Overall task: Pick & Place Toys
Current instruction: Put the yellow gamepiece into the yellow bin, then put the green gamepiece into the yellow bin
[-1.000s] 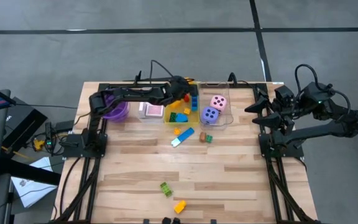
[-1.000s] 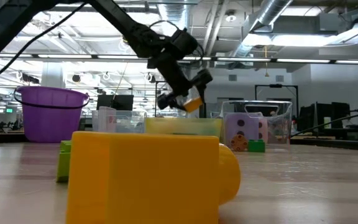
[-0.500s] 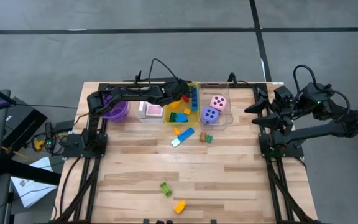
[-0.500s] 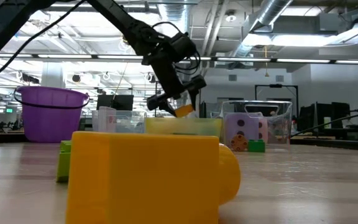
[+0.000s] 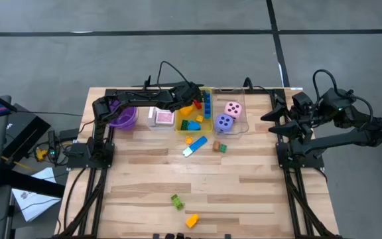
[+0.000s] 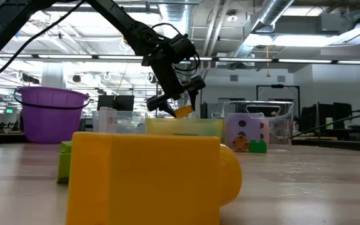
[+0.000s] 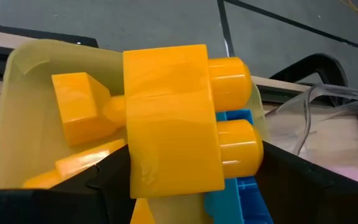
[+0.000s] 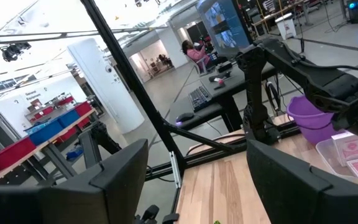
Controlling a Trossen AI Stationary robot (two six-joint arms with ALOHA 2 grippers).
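My left gripper [image 5: 190, 104] hangs over the yellow bin [image 5: 206, 124] at the table's far side, shut on an orange-yellow block [image 7: 173, 118]. In the low view that block [image 6: 184, 111] sits just above the bin's rim [image 6: 183, 127]. Inside the bin lie another orange block [image 7: 79, 112] and a blue block [image 7: 236, 186]. A pink die [image 5: 232, 108] and a purple die [image 5: 224, 122] rest in the clear bin to the right. My right gripper [image 8: 197, 180] stands open at the table's right edge [image 5: 269, 123], with nothing between its fingers. My left gripper pinches the orange-yellow block by its flat base and its stud end between its two fingers. The fingers slant down, coming from the table's left. The block is lifted clear over the yellow bin, with its two round studs [image 7: 232, 78] pointing sideways.
A purple bowl [image 5: 121, 118] and a clear bin with cards [image 5: 162, 118] stand left of the yellow bin. Loose blocks lie on the table: orange [image 5: 190, 140], blue [image 5: 195, 147], small ones [image 5: 219, 147], green [image 5: 177, 201] and yellow [image 5: 191, 220], the last one looming large in the low view [image 6: 149, 178].
My left gripper has tipped its fingers further down and carried the orange-yellow block a little lower and toward the table's left, closer over the yellow bin. It stays shut on the block.
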